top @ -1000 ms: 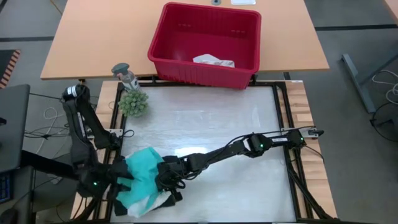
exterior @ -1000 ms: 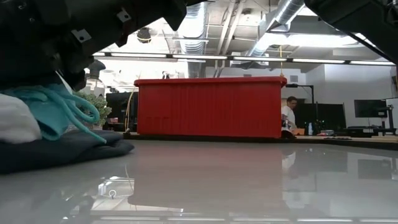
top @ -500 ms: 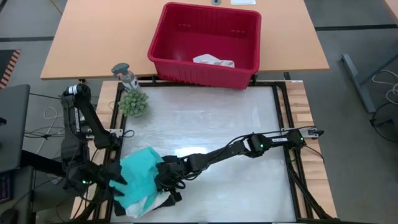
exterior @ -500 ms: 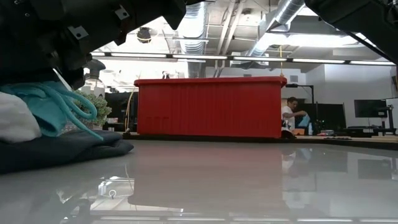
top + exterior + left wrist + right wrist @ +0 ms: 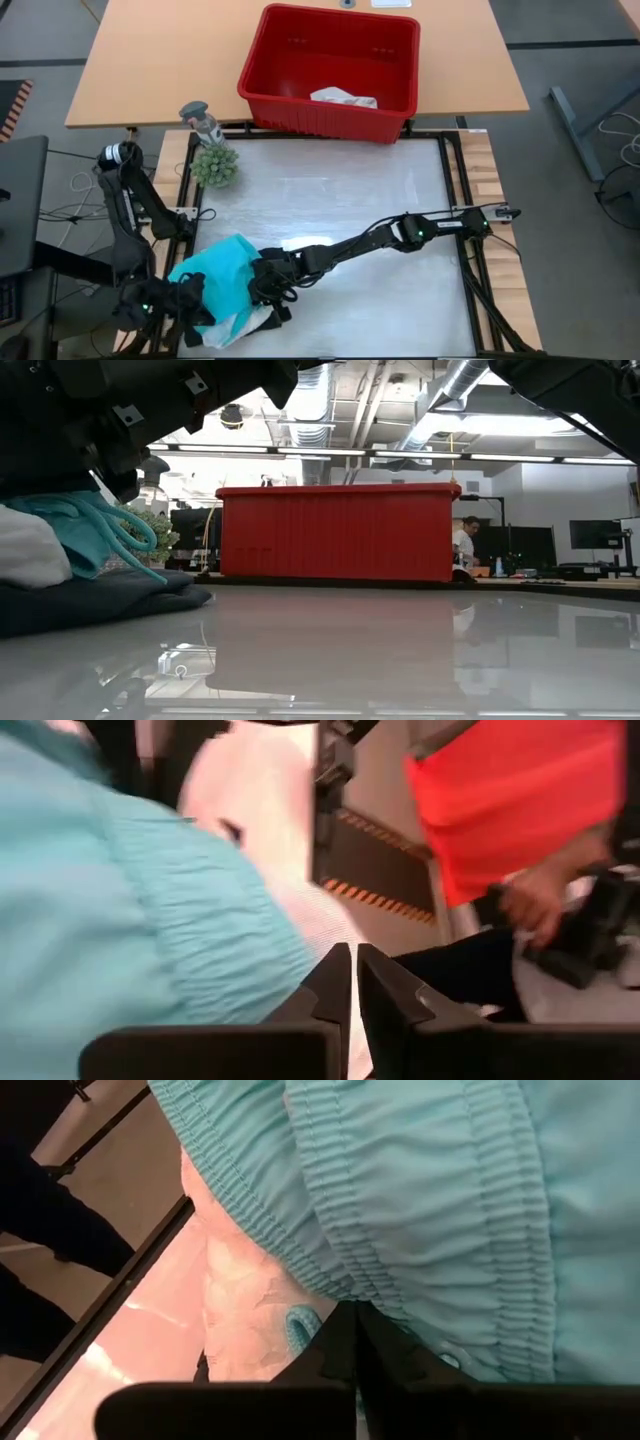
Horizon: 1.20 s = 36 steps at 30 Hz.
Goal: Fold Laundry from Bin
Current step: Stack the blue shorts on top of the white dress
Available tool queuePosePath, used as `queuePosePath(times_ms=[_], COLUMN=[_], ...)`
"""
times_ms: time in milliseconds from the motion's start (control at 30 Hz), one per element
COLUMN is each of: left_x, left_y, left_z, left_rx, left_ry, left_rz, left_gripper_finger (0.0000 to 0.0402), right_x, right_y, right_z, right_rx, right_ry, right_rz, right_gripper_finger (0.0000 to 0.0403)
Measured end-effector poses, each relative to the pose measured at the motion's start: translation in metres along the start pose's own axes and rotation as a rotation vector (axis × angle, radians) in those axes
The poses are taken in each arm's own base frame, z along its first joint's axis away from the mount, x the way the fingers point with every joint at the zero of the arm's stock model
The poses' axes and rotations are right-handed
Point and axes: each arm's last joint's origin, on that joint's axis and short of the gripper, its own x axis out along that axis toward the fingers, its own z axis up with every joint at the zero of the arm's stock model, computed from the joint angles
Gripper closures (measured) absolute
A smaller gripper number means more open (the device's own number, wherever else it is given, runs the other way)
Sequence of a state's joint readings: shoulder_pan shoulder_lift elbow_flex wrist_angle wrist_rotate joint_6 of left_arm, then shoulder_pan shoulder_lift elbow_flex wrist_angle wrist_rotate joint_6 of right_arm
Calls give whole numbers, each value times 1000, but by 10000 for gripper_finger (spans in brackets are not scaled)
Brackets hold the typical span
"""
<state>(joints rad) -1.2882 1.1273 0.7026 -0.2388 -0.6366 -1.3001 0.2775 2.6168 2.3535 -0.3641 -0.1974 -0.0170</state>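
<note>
A glossy pale grey worktop (image 5: 340, 190) fills the middle of the high view, framed by black rails, and behind it stands a light tan wooden table (image 5: 160, 60). Grey floor (image 5: 570, 60) lies around both. A small green potted plant (image 5: 214, 166) sits at the worktop's far left corner. In the low view, exposed silver ceiling ducts (image 5: 455, 382) and long strip lights (image 5: 300, 452) run overhead, dark monitors (image 5: 595, 535) line the far wall, and a person (image 5: 463, 550) sits there (too small to make out).

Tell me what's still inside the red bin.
One crumpled white garment lies in the red bin, against its near wall. The rest of the floor that shows is bare. The strip right behind the near wall is hidden from above, and the low view shows only the outside.
</note>
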Motion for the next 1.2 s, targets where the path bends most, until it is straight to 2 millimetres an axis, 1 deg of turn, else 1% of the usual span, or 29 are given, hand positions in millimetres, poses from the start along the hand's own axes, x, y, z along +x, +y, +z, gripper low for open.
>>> queuePosePath(times_ms=[100, 233, 367, 533, 733, 833, 1067, 1133, 1200], left_x=[9, 20, 24, 25, 25, 25, 21, 18, 15], left_y=[11, 44, 74, 91, 98, 98, 89, 84, 77], left_z=[-11, -30, -42, -48, -49, -49, -43, -40, -36], left_rx=[-24, -77, -150, -182, -166, -172, -188, -218, -248], left_ry=[-17, 28, 65, 97, 106, 97, 81, 83, 93], left_rz=[-41, -26, -28, -11, 56, 47, -43, -72, -112], left_gripper_finger=[399, 401, 401, 401, 402, 401, 401, 396, 383], right_x=[0, 1, 1, 1, 0, -8, -49, -60, -73], right_y=[-2, -4, -6, -6, -11, -9, -6, -7, -9], right_z=[-1, -5, -4, -5, -8, -2, 33, 42, 50], right_rx=[-7, -3, -2, -2, 10, -6, -76, -82, -82], right_ry=[3, 14, 13, 14, 45, 61, 2, -18, -30], right_rz=[-3, -17, -24, -24, -29, -5, -7, -14, -22], right_gripper_finger=[376, 371, 372, 375, 371, 373, 376, 373, 369])
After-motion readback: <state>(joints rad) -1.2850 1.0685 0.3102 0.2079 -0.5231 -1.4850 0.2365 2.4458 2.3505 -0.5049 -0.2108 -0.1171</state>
